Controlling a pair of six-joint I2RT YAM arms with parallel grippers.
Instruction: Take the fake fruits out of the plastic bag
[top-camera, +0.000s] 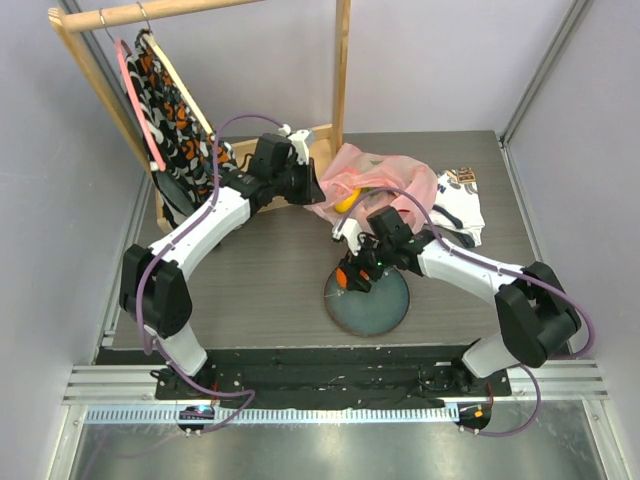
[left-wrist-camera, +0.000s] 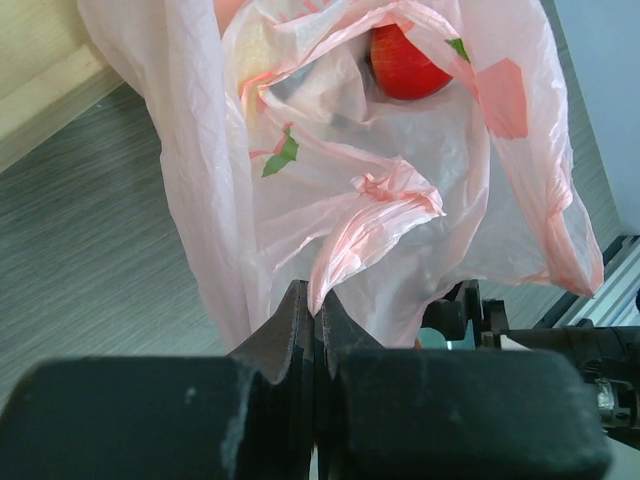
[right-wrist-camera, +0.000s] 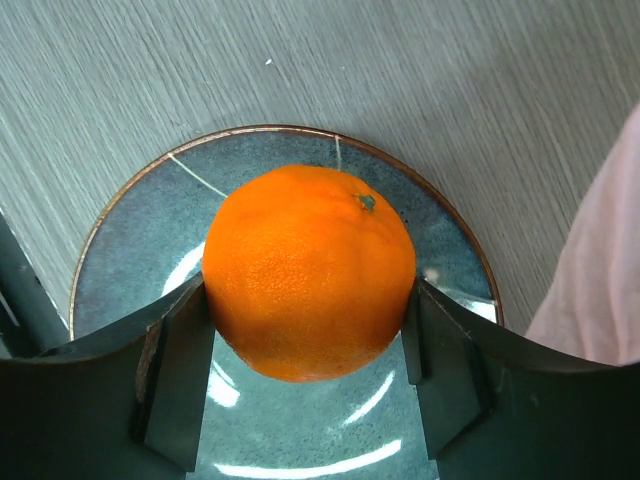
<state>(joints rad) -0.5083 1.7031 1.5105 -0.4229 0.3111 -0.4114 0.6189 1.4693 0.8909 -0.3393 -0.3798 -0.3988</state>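
The pink plastic bag (top-camera: 372, 178) lies crumpled at the back of the table. My left gripper (top-camera: 306, 186) is shut on a twisted fold of the plastic bag (left-wrist-camera: 400, 230), pinched between its jaws (left-wrist-camera: 315, 305). Inside the bag a red apple (left-wrist-camera: 405, 65) shows, and a yellow fruit (top-camera: 347, 200) peeks out at the bag's mouth. My right gripper (top-camera: 352, 274) is shut on an orange (right-wrist-camera: 308, 270), one finger against each side. It holds the fruit just above the blue plate (right-wrist-camera: 130, 240).
The blue plate (top-camera: 388, 310) sits near the front middle of the table. A white-and-navy printed cloth (top-camera: 458, 205) lies right of the bag. A wooden rack with a patterned garment (top-camera: 180, 120) stands at the back left.
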